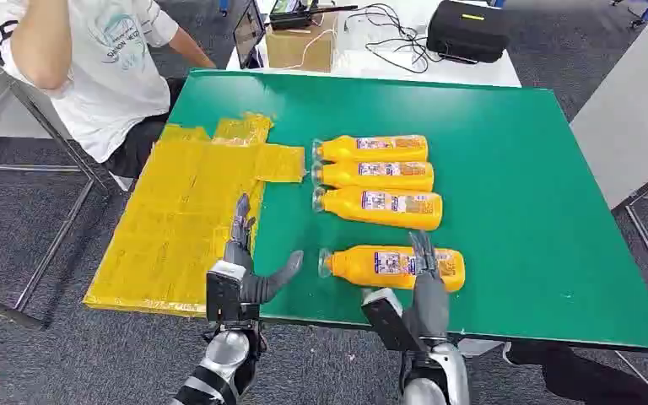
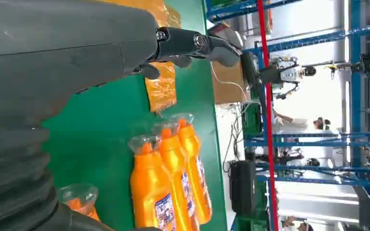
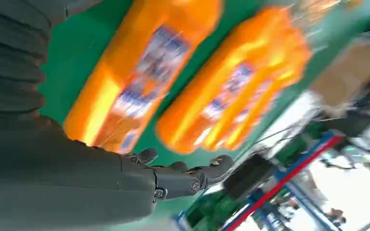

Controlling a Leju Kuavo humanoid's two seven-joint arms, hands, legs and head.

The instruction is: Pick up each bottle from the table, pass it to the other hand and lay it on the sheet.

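While the right hand point(image 1: 426, 283) reaches over the nearest orange bottle point(image 1: 395, 267), nothing is gripped yet, so the risks all lie in the grasp and the hand-over to come.

Going from left to right: the yellow sheet point(image 1: 181, 228) lies on the green table point(image 1: 515, 194), out beyond and to the outer side of the left hand point(image 1: 249, 270). That hand hovers over the table edge with its fingers spread and its thumb pointing toward the nearest bottle's clear cap; it holds nothing. The sheet looks crinkled and thin, so I judge a bottle laid down carelessly could roll on it or drag it out of place.

Next comes the nearest bottle, lying on its side between the two hands, directly under the right hand's fingertips. The right hand's fingers extend across the bottle's body and look loosely apart; whether they touch the plastic I cannot tell, and the right wrist view is blurred. Being round and smooth, the bottle could roll away from the fingers, or be nudged toward the row beyond. A grip taken near the base could also let the cap end tip down during the pass.

Counted: four orange bottles, one by the right hand and three lying side by side point(image 1: 375, 177) farther out; one yellow sheet; two hands, both empty. A person point(image 1: 101, 59) sits beyond the sheet.
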